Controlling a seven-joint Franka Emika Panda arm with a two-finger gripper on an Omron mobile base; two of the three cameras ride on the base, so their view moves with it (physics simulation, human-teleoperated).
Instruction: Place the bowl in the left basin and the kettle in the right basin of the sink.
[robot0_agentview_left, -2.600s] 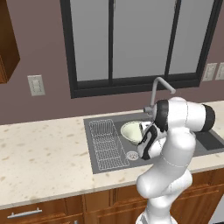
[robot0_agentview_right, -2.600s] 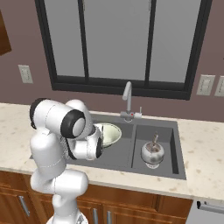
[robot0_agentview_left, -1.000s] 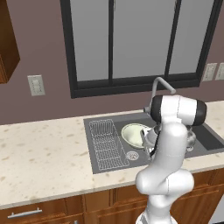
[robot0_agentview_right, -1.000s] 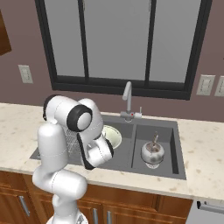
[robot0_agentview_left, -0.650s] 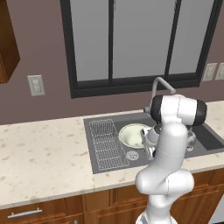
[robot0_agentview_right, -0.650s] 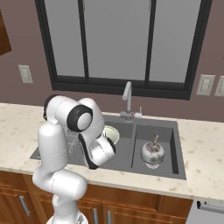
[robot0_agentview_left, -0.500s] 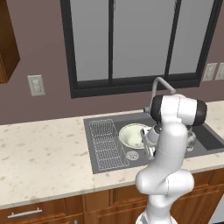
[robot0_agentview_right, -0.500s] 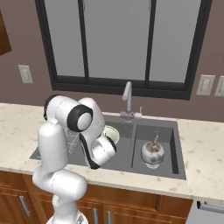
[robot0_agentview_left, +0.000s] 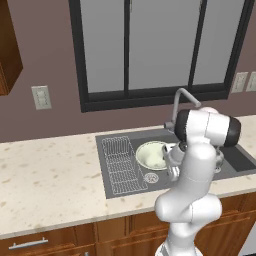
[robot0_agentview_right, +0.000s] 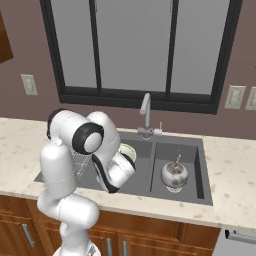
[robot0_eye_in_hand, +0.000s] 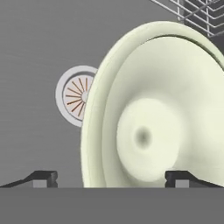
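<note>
**Bowl in the left basin, kettle in the right**

Since the picture from a moment ago, almost nothing has moved. My arm has stayed bent low over the sink (robot0_agentview_left: 107, 172), and the bowl (robot0_agentview_left: 151, 154) has stayed where it was. Go back a bit more and my arm was in about the same place on the right of the left base view; it was already over the bowl's right edge then.

In the left base view, the bowl sits in the middle of the picture, inside the left basin (robot0_agentview_left: 120, 187). The wire rack (robot0_agentview_left: 120, 162) is just left of it, and the round drain (robot0_agentview_left: 150, 177) is just below it. My arm hides the bowl's right edge.

In the right base view, I see a bit of the bowl (robot0_agentview_right: 127, 151) peeking out behind my arm, left of the middle. The kettle (robot0_agentview_right: 174, 174) stands upright in the right basin (robot0_agentview_right: 192, 192), to the right of the middle. Its thin handle points up. The faucet (robot0_agentview_right: 146, 114) stands behind the sink (robot0_agentview_right: 145, 191), between the two basins.

In the hand view, the bowl (robot0_eye_in_hand: 157, 113) is very big and close, and takes up the right side. The drain (robot0_eye_in_hand: 74, 95) shows to its left, partly behind the rim. The rack (robot0_eye_in_hand: 197, 13) is in the upper right corner. My gripper (robot0_eye_in_hand: 111, 178) is spread wide, with one fingertip (robot0_eye_in_hand: 43, 177) at the lower left and the other at the lower right. The bowl's rim is between them, but I cannot tell if they touch it.
</note>
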